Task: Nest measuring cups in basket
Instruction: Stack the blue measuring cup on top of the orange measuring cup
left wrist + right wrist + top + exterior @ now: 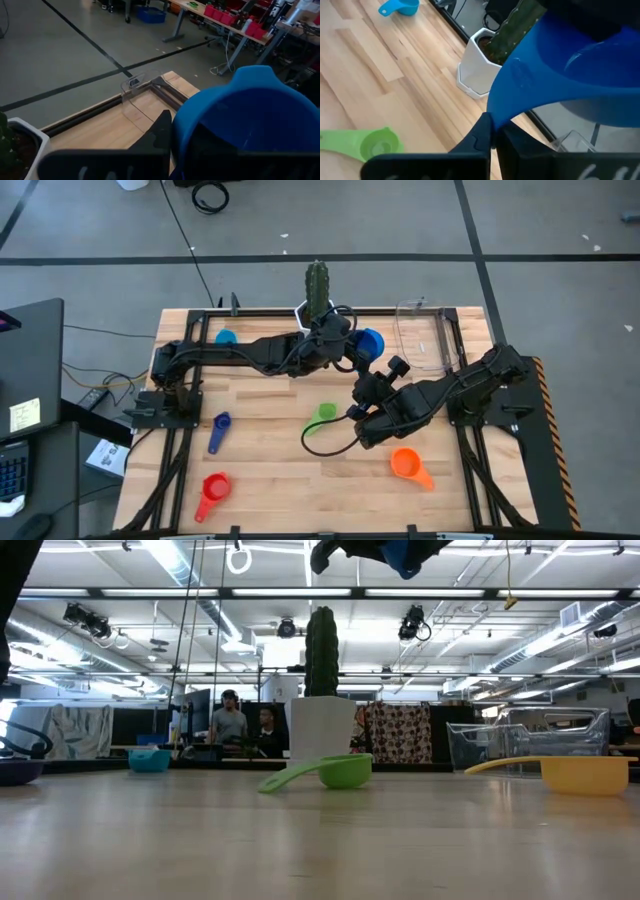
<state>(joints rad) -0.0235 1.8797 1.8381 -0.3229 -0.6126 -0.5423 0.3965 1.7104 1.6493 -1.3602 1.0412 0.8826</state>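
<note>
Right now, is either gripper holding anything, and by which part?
The left gripper holds the blue measuring cup off the table, seemingly at its rim. The right gripper is close below it; its own hold cannot be told.

A tall green cactus [317,285] stands upright in its white faceted pot [476,67] at the far edge of the wooden tabletop [270,470], while two people [246,724] sit in the room well beyond it.
</note>
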